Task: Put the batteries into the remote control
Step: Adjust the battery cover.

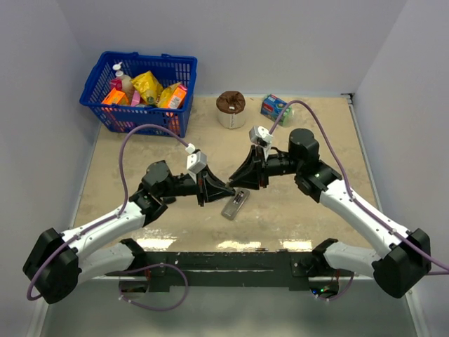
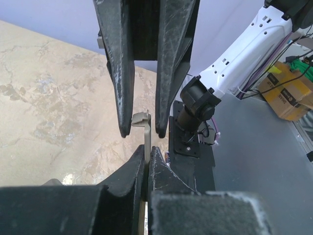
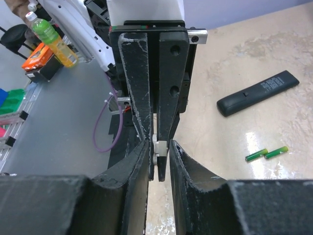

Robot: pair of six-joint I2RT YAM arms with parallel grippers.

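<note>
My left gripper (image 1: 230, 192) is shut on a thin grey plate (image 2: 147, 128) with a hooked far end, seen edge on in the left wrist view. My right gripper (image 1: 237, 181) meets it tip to tip. Its fingers (image 3: 142, 156) are apart on either side of the plate's end (image 3: 160, 147), without gripping it. In the top view a short grey slab with a dark stripe (image 1: 235, 204) shows just below the fingertips. I cannot tell whether it is the remote control or whether it lies on the table.
A long black remote (image 3: 257, 93) and two small green sticks (image 3: 266, 153) lie on the table. A blue basket of packets (image 1: 140, 88) stands at the back left. A brown-topped tub (image 1: 230, 109) and a green box (image 1: 275, 107) stand at the back.
</note>
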